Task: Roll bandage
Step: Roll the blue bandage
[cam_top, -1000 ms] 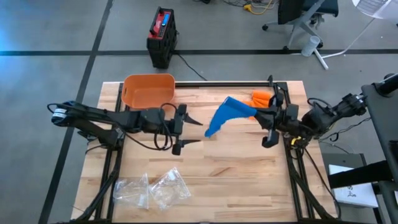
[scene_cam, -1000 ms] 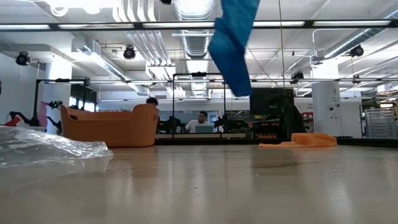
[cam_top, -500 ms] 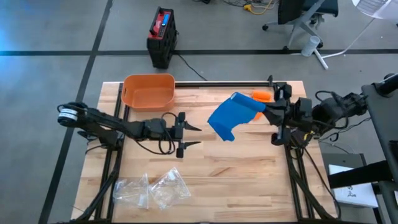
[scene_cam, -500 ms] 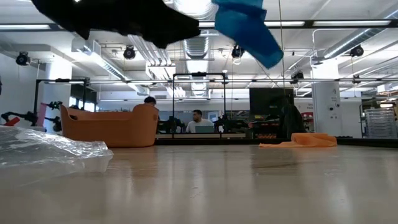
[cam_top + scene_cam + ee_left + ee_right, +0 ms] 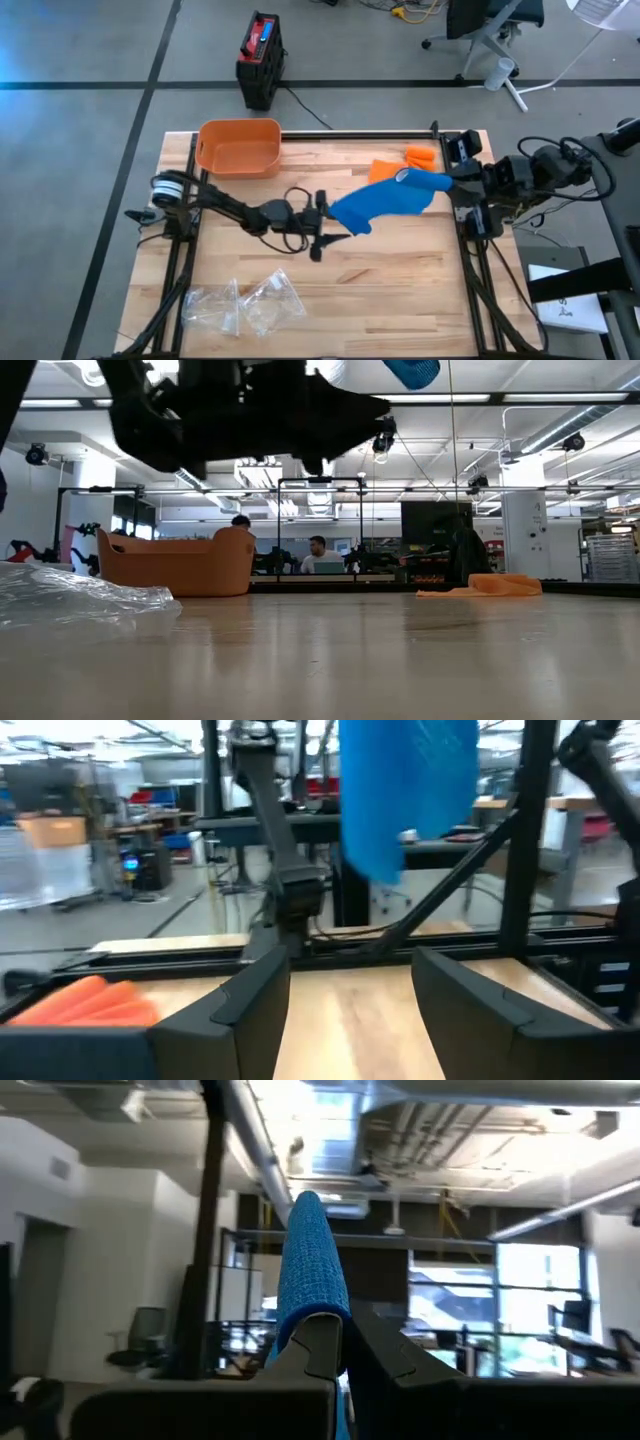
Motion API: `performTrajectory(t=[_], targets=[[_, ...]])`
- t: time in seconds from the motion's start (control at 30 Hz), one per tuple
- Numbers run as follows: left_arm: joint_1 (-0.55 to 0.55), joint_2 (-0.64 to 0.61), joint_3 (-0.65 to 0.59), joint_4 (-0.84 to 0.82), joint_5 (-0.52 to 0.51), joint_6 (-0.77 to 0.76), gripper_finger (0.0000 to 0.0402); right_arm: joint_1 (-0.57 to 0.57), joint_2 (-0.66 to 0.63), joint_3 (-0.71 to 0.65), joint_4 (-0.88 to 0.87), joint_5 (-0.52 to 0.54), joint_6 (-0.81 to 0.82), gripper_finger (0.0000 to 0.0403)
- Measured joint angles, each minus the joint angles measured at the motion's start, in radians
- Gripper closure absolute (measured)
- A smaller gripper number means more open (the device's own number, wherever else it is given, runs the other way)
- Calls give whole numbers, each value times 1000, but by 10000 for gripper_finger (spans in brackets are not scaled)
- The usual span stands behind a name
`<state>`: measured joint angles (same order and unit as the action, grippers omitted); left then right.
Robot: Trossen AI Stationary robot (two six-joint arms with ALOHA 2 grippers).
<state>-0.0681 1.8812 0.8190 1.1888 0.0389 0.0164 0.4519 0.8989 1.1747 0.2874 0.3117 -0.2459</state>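
The blue bandage [image 5: 385,200] is up in the air over the table's middle, with my right gripper [image 5: 447,181] shut on its right end. From there it droops toward the table's left. Only its lower tip [image 5: 410,370] shows at the top of the low view. My left gripper [image 5: 330,225] stands open just left of and below the bandage's free end. In the left wrist view the bandage [image 5: 405,790] hangs ahead of and above the open fingers [image 5: 250,1010], with nothing between them. My right gripper pinches one end of the bandage [image 5: 305,1295] between its two fingers [image 5: 325,1340], and the strip arches up over the fingertips. The fingers point slanting upward, toward the table's left. The bandage is lifted clear of the table and hangs slack away from the grip.
An orange basket [image 5: 238,146] stands at the far left of the table. An orange cloth [image 5: 405,162] lies at the far right, behind the bandage. Clear plastic bags [image 5: 245,300] lie near the front left. Bare wood [image 5: 400,290] fills the near right.
My left gripper has come down and gone toward the table's right, up to the bandage's free end, and its fingers have narrowed a little while staying open. My right gripper has risen and drawn back toward the right edge, carrying the bandage higher.
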Motion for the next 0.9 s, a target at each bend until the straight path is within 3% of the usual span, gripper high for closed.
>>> performTrajectory(t=[0.13, 0.27, 0.6, 0.9], targets=[[-9, 78, 119, 7, 75, -18, 188, 0, 0, 0, 0, -1, 1, 400], [-11, 124, 188, -3, 71, -19, 178, 0, 0, 0, -1, -2, 4, 400], [-48, 121, 205, 9, 127, 27, 169, 0, -1, 0, -15, -1, 3, 400], [-62, 119, 235, 8, 49, 81, 163, 0, 0, 0, -17, 2, 10, 400]])
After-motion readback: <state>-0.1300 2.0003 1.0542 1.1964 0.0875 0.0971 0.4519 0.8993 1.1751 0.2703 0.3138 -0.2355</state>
